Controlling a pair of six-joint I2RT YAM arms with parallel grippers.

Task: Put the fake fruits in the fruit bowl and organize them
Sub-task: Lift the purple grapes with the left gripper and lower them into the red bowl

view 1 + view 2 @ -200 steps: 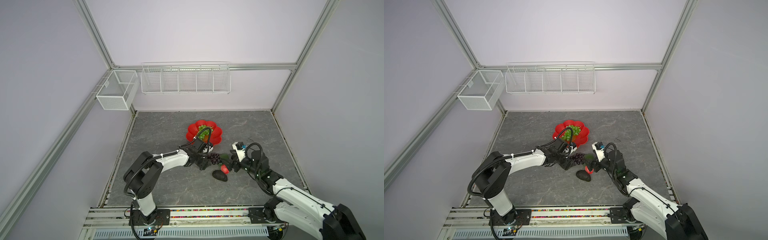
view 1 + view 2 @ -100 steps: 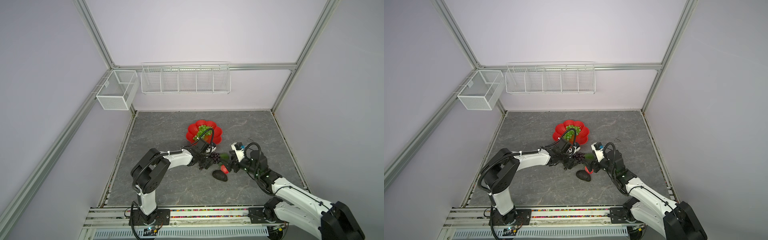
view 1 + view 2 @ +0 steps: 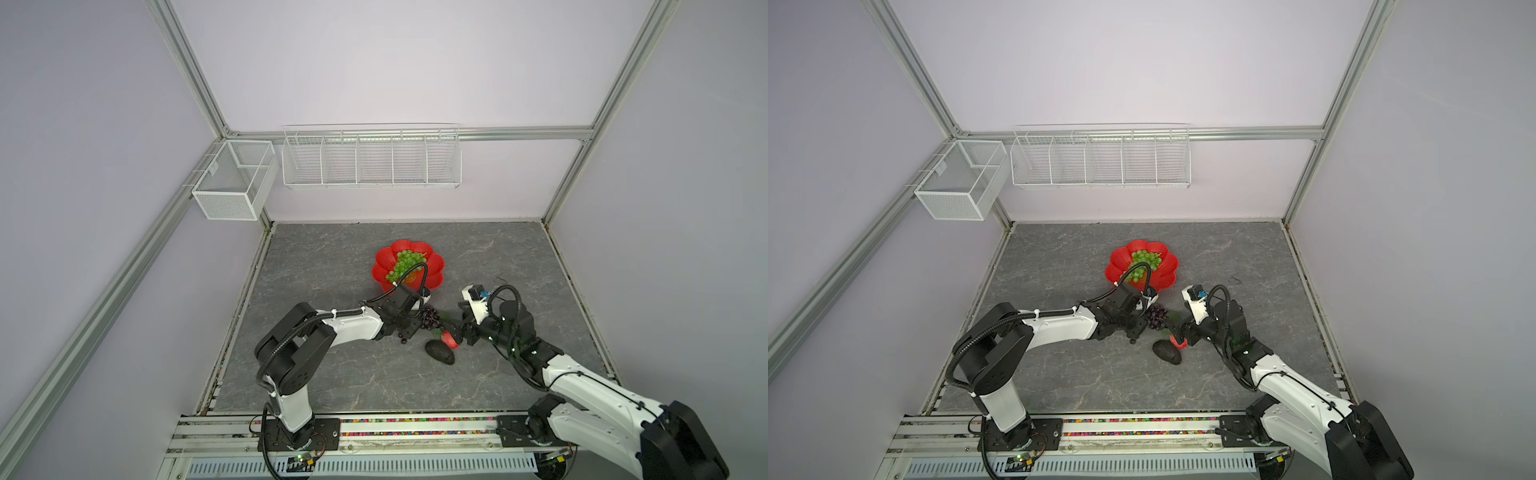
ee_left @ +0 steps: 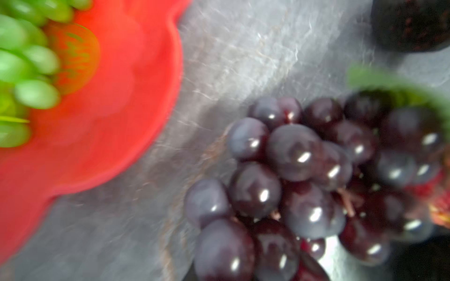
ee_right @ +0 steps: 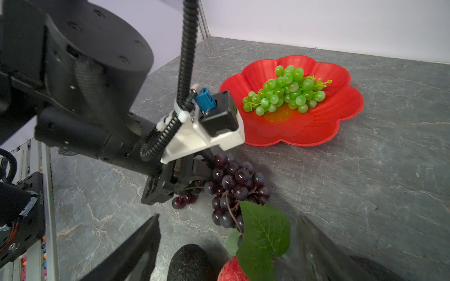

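The red scalloped fruit bowl (image 3: 434, 266) (image 3: 1117, 266) (image 5: 341, 102) holds the green grape bunch (image 3: 405, 262) (image 5: 282, 92). In front of it on the grey table lies the dark purple grape bunch (image 3: 430, 316) (image 3: 1156, 316) (image 4: 304, 175) (image 5: 233, 180) with its green leaf (image 5: 265, 228). My left gripper (image 3: 413, 326) (image 3: 1138, 326) is shut on that bunch's near end. My right gripper (image 5: 228, 217) (image 3: 457, 332) stands open. An avocado (image 3: 439, 352) (image 5: 190, 262) and the red apple-like fruit (image 3: 449, 340) (image 5: 231, 270) lie between its fingers. Another dark fruit (image 5: 372, 268) shows beyond one finger.
Two white wire baskets (image 3: 235, 185) (image 3: 372, 156) hang on the back and left walls. A loose purple grape (image 3: 403, 340) lies by the left gripper. The left wrist camera mount (image 5: 214, 126) hangs just over the bowl's near rim. The base rail (image 3: 374, 432) runs along the front.
My left arm has reached further right onto the purple bunch and its jaws have closed. The right arm has hardly moved.
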